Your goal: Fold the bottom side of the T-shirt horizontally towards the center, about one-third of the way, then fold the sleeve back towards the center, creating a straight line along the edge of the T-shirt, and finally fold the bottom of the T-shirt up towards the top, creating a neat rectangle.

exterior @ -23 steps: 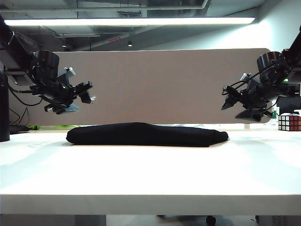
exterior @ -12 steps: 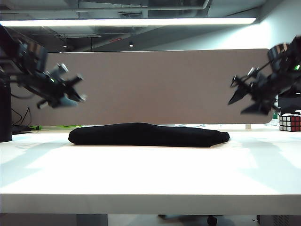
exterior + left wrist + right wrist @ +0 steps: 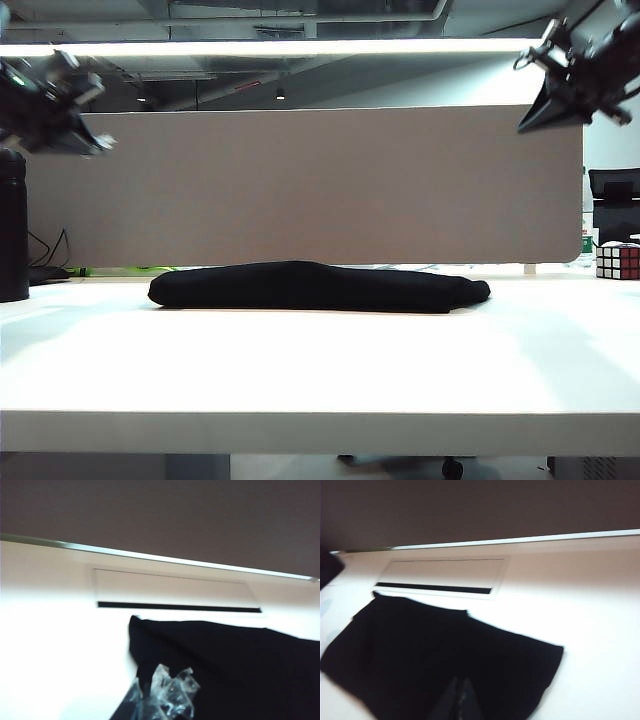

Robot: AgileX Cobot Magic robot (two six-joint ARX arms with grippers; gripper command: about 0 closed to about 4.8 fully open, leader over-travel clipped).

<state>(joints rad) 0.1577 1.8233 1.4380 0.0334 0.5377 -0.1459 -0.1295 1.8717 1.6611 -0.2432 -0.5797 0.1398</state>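
— On the white counter (image 3: pixel 320 370), what lies there?
— A black T-shirt (image 3: pixel 318 286), folded into a long low bundle across the middle, in front of a brown divider panel (image 3: pixel 330 185). A strip light (image 3: pixel 270 46) runs along the ceiling.
— And the edges?
— A Rubik's cube (image 3: pixel 617 260) sits far right, a dark bottle (image 3: pixel 13 225) far left (both well apart from the cloth). Bare surface lies all around the shirt.
— The pincers?
— Left pincer (image 3: pixel 88 140) hangs high at upper left, right pincer (image 3: pixel 535 112) high at upper right. Both are clenched, grasping nothing, well above the shirt.
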